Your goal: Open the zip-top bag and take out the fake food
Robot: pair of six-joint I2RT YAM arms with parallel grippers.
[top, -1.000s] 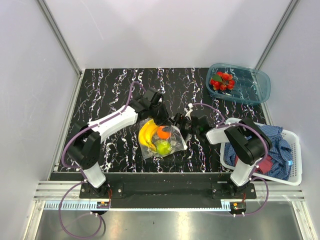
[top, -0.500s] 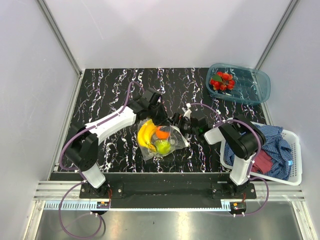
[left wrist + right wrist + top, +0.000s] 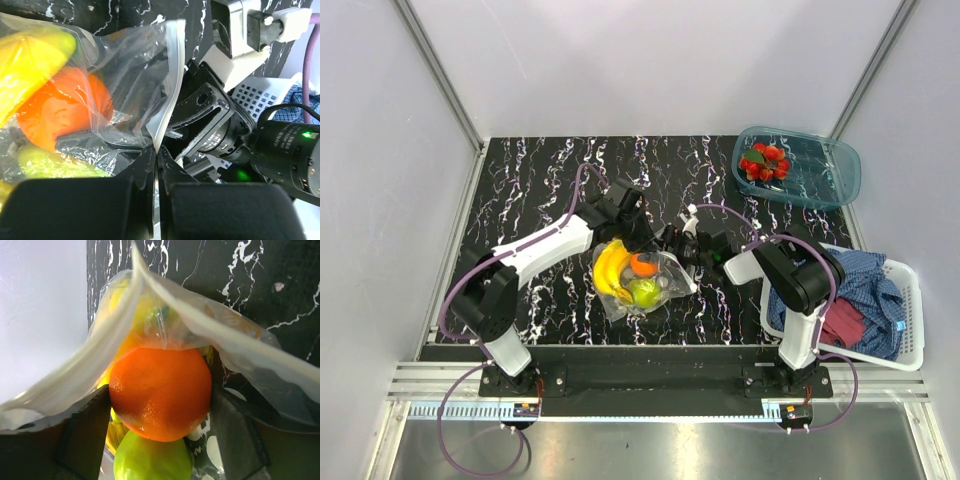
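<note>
Jaws of the left gripper (image 3: 156, 152) pinch tight on the zip strip of the zip-top bag (image 3: 140, 75). Inside the bag's gaping mouth, the right gripper (image 3: 159, 405) closes on the orange (image 3: 160, 385), with the green fruit (image 3: 150, 460) touching below. The bag lies mid-bench towards the near edge, banana (image 3: 611, 270) inside. The berry cluster (image 3: 763, 162) sits in the teal tray (image 3: 830, 185) at the far right corner.

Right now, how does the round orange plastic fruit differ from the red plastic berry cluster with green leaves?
The round orange plastic fruit is one round ball; the red plastic berry cluster is many small berries with leaves. The orange sits inside the clear zip-top bag; the cluster lies in the teal translucent tray. Both are fake food.
</note>
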